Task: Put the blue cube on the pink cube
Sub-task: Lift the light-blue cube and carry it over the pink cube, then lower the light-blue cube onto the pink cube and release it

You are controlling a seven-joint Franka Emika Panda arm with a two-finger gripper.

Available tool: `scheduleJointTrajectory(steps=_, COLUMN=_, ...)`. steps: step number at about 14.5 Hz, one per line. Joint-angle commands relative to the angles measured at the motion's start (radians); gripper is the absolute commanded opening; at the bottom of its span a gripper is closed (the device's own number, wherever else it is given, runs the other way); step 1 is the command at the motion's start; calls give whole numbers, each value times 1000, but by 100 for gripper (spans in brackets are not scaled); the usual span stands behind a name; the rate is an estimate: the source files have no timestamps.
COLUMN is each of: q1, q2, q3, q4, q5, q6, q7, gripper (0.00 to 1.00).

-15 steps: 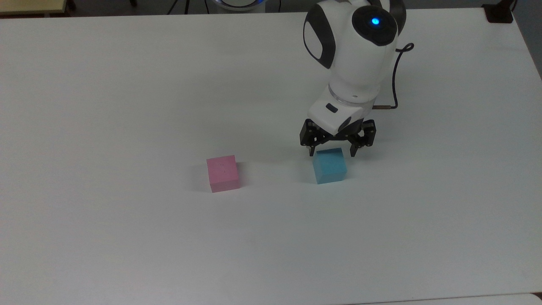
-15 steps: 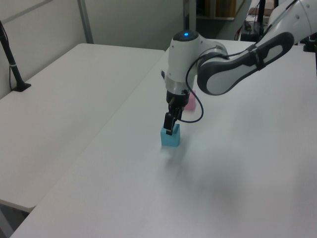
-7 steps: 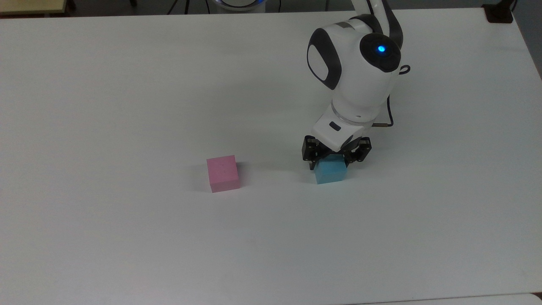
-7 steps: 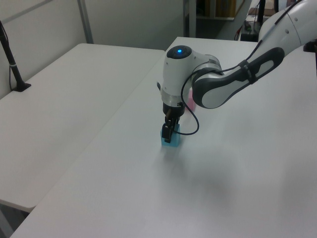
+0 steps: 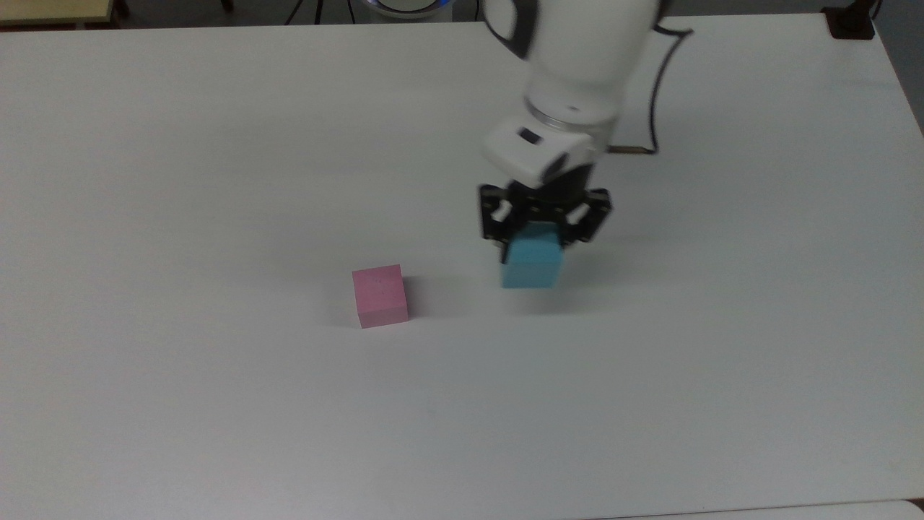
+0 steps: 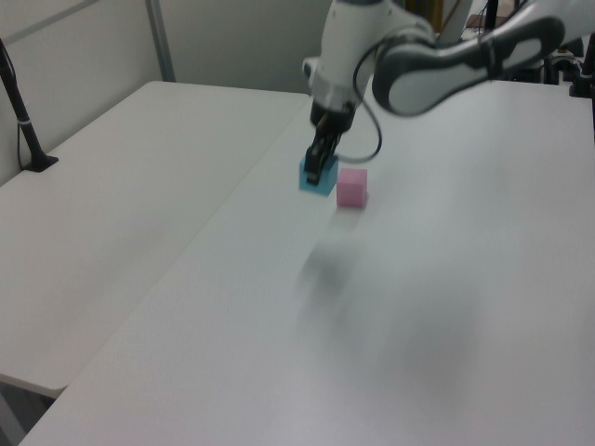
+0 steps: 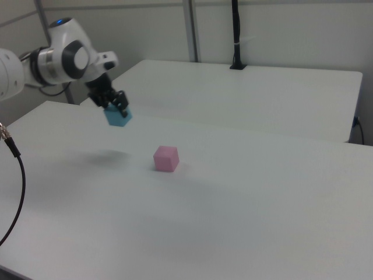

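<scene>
Status: the small matte light-blue cube (image 5: 532,264) is off the white tabletop (image 5: 216,180) now. A second ago my jaws were open just above it, half a second ago they were down around it on the surface, and now they're clenched on its upper part with the cube hanging below my gripper (image 5: 543,232). The right view confirms the lift: the blue cube (image 7: 118,117) is clearly in the air, with its shadow on the tabletop below and apart from it. The top view shows it has also shifted toward the top view's left, i.e. toward the target. The small pastel-pink cube (image 5: 380,295) hasn't budged; it sits alone on the tabletop, top face free. In the left view the blue cube (image 6: 317,177) looks just beside the pink cube (image 6: 351,187), but I'd say that's perspective, since the top view shows a clear gap between them. So pick is done, transport is under way, and placement is not done. Next I need to finish the lateral move until blue is squarely over pink, then descend and release. Main risk as I see it: both cubes are similar in size, so any offset or rotation at release could let blue tip off.
</scene>
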Motion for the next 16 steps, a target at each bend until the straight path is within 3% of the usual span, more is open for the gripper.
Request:
scheduleJointTrajectory(steps=1, q1=-150, q2=-60, q3=-32, q4=-68, q5=101, q6=-22, q7=-263, gripper=24)
scheduleJointTrajectory(steps=4, q1=-227, q2=-48, q3=-45, q4=-71, q5=116, q6=-16, q7=-362, gripper=24)
scheduleJointTrajectory(steps=7, q1=-226, q2=-18, q3=-64, q4=-75, q5=135, q6=-12, q7=-390, gripper=25)
scheduleJointTrajectory(steps=16, q1=-190, q2=29, q3=-58, q4=-117, q5=181, q6=76, q7=-359, gripper=29)
